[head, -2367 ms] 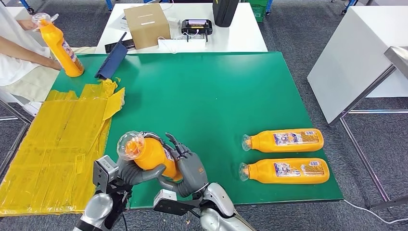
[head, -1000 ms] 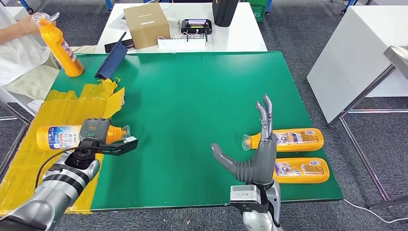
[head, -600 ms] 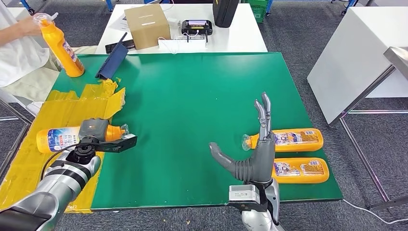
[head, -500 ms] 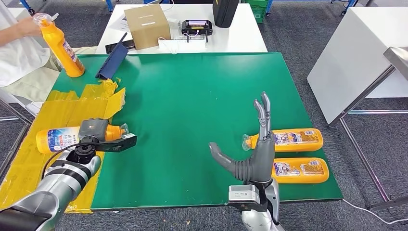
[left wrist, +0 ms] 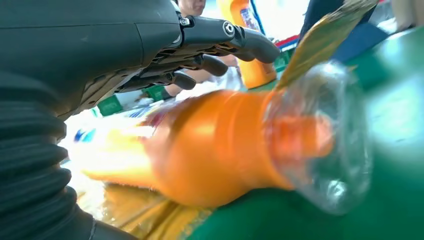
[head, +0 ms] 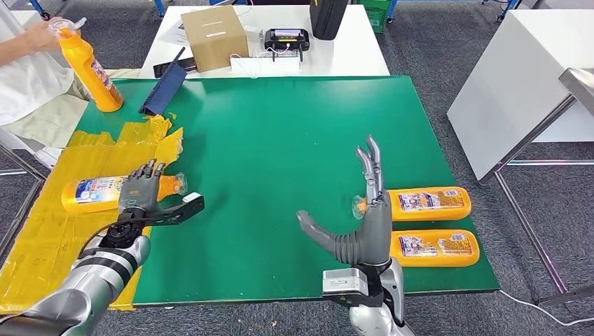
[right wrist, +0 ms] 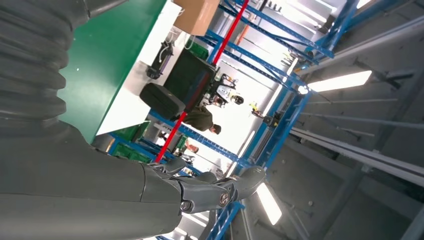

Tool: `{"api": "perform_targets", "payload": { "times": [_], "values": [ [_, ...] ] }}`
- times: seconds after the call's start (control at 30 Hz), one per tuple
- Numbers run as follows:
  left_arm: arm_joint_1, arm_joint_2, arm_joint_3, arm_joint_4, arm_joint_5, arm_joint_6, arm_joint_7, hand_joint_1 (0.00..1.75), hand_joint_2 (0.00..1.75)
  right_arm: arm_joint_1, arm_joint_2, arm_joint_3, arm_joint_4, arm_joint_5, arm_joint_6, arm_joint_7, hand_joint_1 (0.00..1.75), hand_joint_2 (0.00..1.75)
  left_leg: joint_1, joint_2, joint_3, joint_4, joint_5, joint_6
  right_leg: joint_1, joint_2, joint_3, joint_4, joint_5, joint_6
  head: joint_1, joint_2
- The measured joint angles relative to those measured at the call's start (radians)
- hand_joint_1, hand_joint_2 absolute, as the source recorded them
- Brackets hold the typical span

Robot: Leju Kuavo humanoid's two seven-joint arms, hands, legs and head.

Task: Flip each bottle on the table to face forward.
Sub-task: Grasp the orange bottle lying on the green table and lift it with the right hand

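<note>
Bottles are orange, and four of them show. One bottle lies on its side on the yellow sheet at the left of the green table, with its clear cap pointing to the green part. The left hand is right above it with fingers spread flat, not gripping it. In the left wrist view the bottle lies just under the fingers, and it looks blurry.

Two more bottles lie on their sides near the right edge of the table, one behind the other, caps pointing left. The right hand stands up in front of them, wide open, fingers straight up and thumb out to the side. It holds nothing.

A fourth bottle stands up at the far left corner, and a person's hand holds its top.

Behind the green table is a white table with a brown box and a black tool on it. Another white table stands to the right. The floor is grey. The right wrist view shows blue racks and bright ceiling lights.
</note>
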Motion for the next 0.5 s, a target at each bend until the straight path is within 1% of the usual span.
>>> {"api": "perform_targets", "payload": {
  "times": [0.07, 0.13, 0.2, 0.27, 0.43, 0.5],
  "values": [
    [0.021, -0.003, 0.009, -0.019, -0.009, 0.046, -0.005, 0.00, 1.75, 0.000, -0.002, 0.001, 0.003, 0.007, 0.002, 0.004, 0.00, 1.75, 0.000, 0.000, 0.000, 0.000, 0.000, 0.000, 0.000, 0.000, 0.000, 0.000, 0.000, 0.000, 0.000, 0.000],
    [0.045, -0.004, 0.016, -0.042, -0.030, 0.112, -0.008, 0.00, 1.75, 0.000, -0.005, 0.001, 0.006, 0.014, 0.003, 0.007, 0.00, 1.75, 0.000, 0.000, 0.000, 0.000, 0.000, 0.000, 0.000, 0.000, 0.000, 0.000, 0.000, 0.000, 0.000, 0.000],
    [0.075, -0.005, 0.028, -0.073, -0.027, 0.186, -0.032, 0.00, 1.75, 0.000, -0.008, 0.002, 0.012, 0.030, 0.002, 0.012, 0.00, 1.75, 0.000, 0.000, 0.000, 0.000, 0.000, 0.000, 0.000, 0.000, -0.001, 0.000, 0.000, 0.000, 0.000, 0.000],
    [0.106, -0.007, 0.045, -0.110, -0.007, 0.233, -0.064, 0.00, 1.75, 0.000, -0.012, 0.002, 0.017, 0.048, 0.000, 0.017, 0.00, 1.75, 0.000, 0.000, -0.001, 0.000, 0.000, 0.000, 0.000, 0.000, -0.001, 0.000, 0.000, 0.000, 0.000, 0.000],
    [0.153, -0.011, 0.074, -0.173, 0.006, 0.248, -0.094, 0.00, 1.75, -0.001, -0.019, 0.002, 0.028, 0.076, -0.004, 0.030, 0.00, 1.75, 0.000, 0.000, -0.001, 0.000, 0.000, 0.000, 0.000, 0.000, -0.001, 0.000, 0.000, 0.000, 0.000, 0.000],
    [0.196, -0.018, 0.098, -0.253, -0.008, 0.250, -0.138, 0.00, 1.75, -0.001, -0.025, 0.002, 0.032, 0.144, -0.011, 0.065, 0.00, 1.75, 0.000, 0.001, -0.001, 0.000, 0.000, 0.000, 0.000, 0.001, -0.002, 0.000, 0.000, 0.000, 0.000, 0.000]
  ]
}}
